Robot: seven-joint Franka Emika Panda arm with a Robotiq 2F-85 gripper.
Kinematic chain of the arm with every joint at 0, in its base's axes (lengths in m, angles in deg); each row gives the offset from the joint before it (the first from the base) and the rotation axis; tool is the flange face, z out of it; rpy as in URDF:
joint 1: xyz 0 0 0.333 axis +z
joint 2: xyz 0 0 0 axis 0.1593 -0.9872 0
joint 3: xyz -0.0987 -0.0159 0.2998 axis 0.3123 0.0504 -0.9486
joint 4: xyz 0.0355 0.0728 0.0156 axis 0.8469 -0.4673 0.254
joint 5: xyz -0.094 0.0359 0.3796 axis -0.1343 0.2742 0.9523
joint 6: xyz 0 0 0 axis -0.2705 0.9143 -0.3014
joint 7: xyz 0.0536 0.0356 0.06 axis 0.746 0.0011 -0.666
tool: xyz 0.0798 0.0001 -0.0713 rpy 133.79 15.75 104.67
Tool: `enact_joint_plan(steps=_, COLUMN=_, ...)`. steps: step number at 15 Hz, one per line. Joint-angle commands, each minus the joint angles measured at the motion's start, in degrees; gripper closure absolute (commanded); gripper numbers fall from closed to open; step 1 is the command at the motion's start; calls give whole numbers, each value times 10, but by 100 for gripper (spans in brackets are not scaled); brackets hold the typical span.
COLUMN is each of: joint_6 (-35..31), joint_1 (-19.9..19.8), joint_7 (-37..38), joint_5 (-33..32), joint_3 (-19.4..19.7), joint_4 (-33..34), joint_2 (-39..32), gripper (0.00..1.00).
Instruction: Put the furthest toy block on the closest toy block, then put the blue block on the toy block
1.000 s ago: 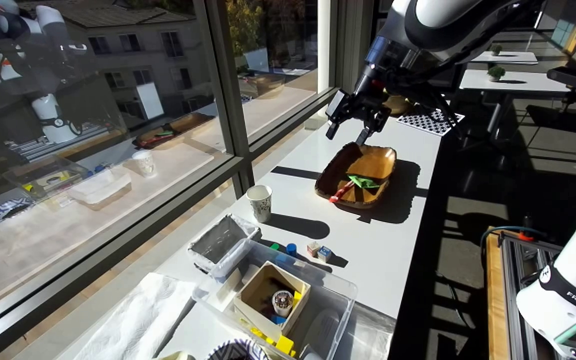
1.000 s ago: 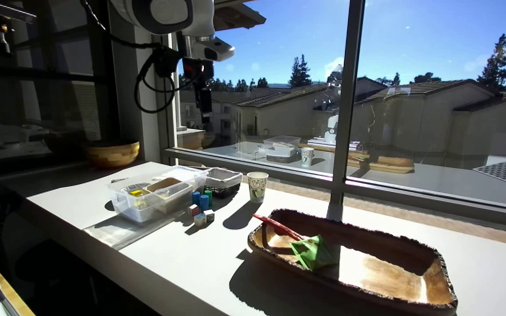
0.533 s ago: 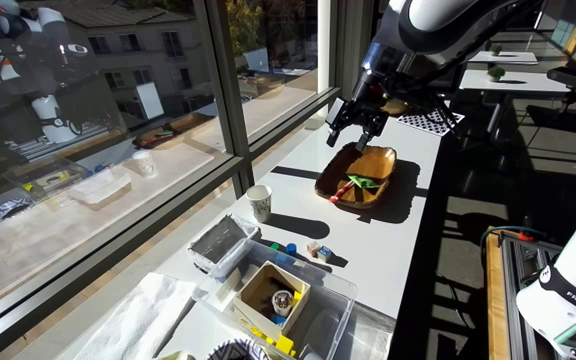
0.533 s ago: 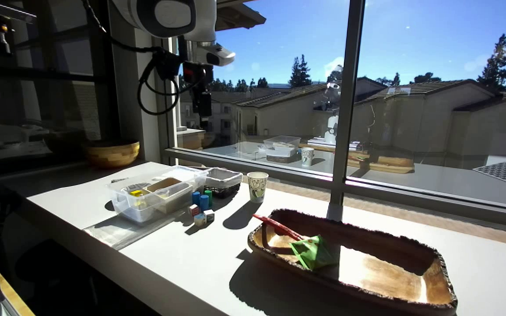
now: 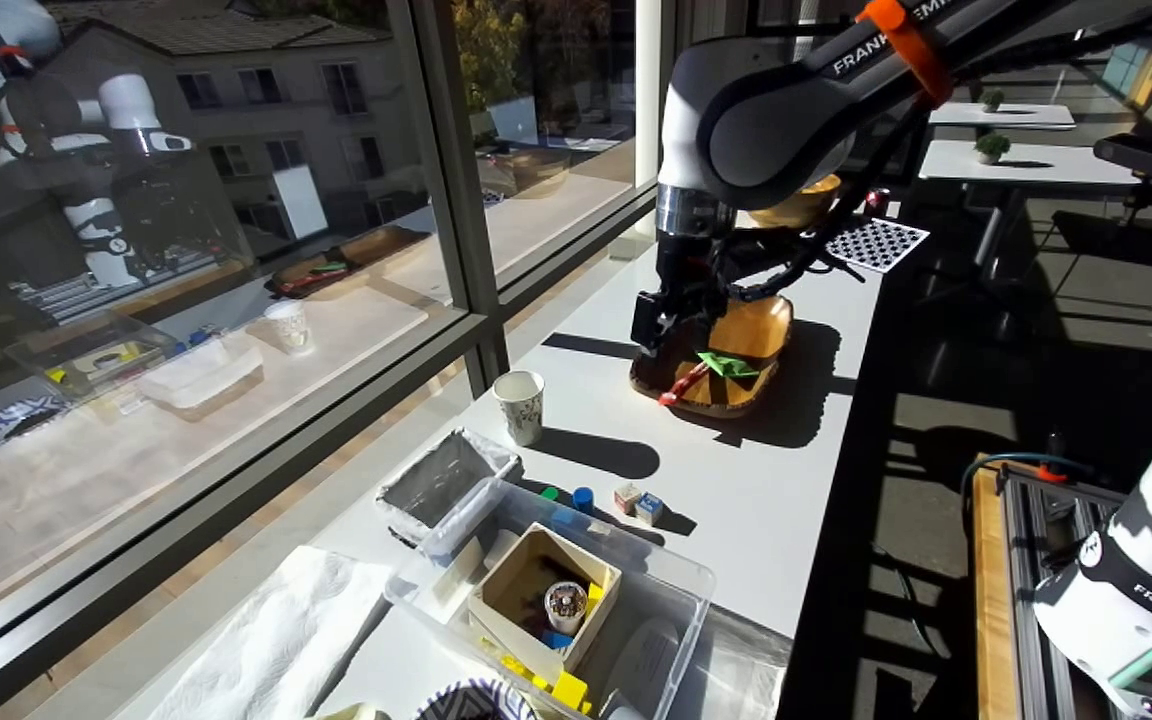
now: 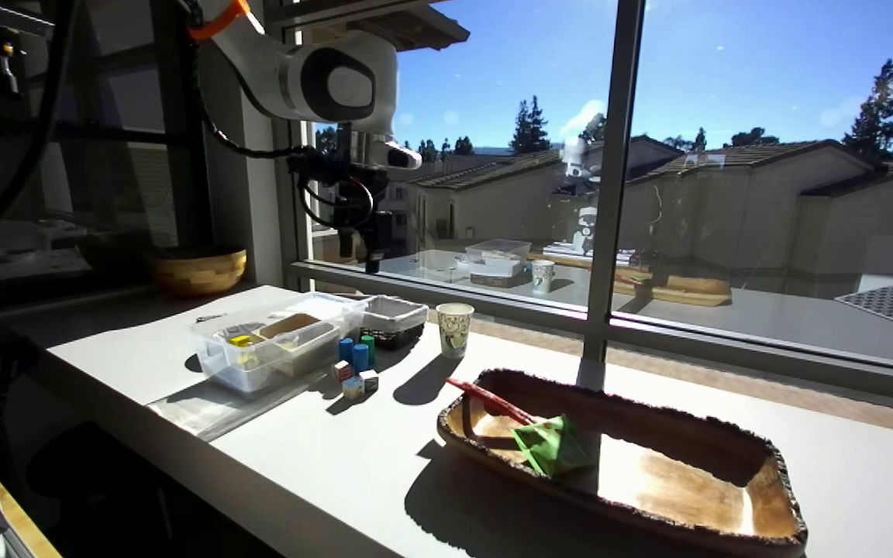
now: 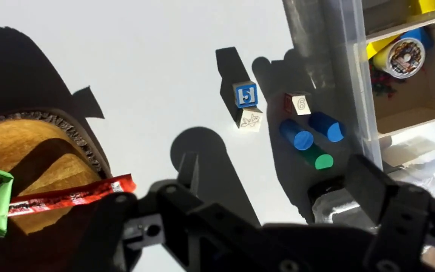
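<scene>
The gripper point(image 7: 278, 177) has its jaws apart and empty, so it should probably descend squared to one toy block point(image 7: 246, 95), upper centre of the wrist view, without tipping the blue cylinders point(image 7: 296, 135) right of centre.

Inspected white table point(image 5: 756, 520); found on it wooden tray point(image 6: 671, 465), paper cup point(image 6: 455, 332), lined basket point(image 6: 398, 335) and clear bin point(image 6: 241, 377). Near bin, counted two toy blocks point(image 7: 246, 95) side by side, a third toy block point(image 7: 301, 104) just beside two upright blue cylinders point(image 7: 303, 140), and one green cylinder point(image 7: 323, 161). Recorded also checkered board point(image 5: 878, 246), lying flat.
</scene>
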Motion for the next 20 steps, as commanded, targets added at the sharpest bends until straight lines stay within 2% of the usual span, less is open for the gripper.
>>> enact_joint_plan(steps=1, joint_6=-91, joint_1=6, joint_7=-14, joint_5=-54, joint_3=-5, joint_4=23, joint_2=-54, gripper=0)
enact_joint_plan(steps=3, joint_6=-178, joint_1=9, joint_7=-39, joint_5=-39, joint_3=-4, joint_4=19, joint_2=-75, gripper=0)
enact_joint_plan(steps=5, joint_6=-262, joint_1=10, joint_7=-104, joint_5=20, joint_3=-5, joint_4=11, joint_2=-92, gripper=0)
enact_joint_plan(steps=7, joint_6=-294, joint_1=5, joint_7=-204, joint_5=124, joint_3=-19, joint_4=28, joint_2=-121, gripper=0)
enact_joint_plan(steps=8, joint_6=-271, joint_1=8, joint_7=-131, joint_5=54, joint_3=-8, joint_4=15, joint_2=-97, gripper=0)
enact_joint_plan(steps=10, joint_6=-285, joint_1=5, joint_7=-181, joint_5=98, joint_3=-15, joint_4=20, joint_2=-112, gripper=0)
enact_joint_plan(steps=13, joint_6=-285, joint_1=5, joint_7=-185, joint_5=104, joint_3=-17, joint_4=27, joint_2=-117, gripper=0)
enact_joint_plan(steps=14, joint_6=-252, joint_1=-3, joint_7=-231, joint_5=145, joint_3=-27, joint_4=57, joint_2=-145, gripper=0)
enact_joint_plan(steps=16, joint_6=-209, joint_1=-12, joint_7=-274, joint_5=183, joint_3=-35, joint_4=86, joint_2=-181, gripper=0)
enact_joint_plan(steps=18, joint_6=-180, joint_1=-17, joint_7=-288, joint_5=189, joint_3=-38, joint_4=99, joint_2=-203, gripper=0)
enact_joint_plan(steps=20, joint_6=-168, joint_1=-14, joint_7=-264, joint_5=155, joint_3=-32, joint_4=100, joint_2=-218, gripper=0)
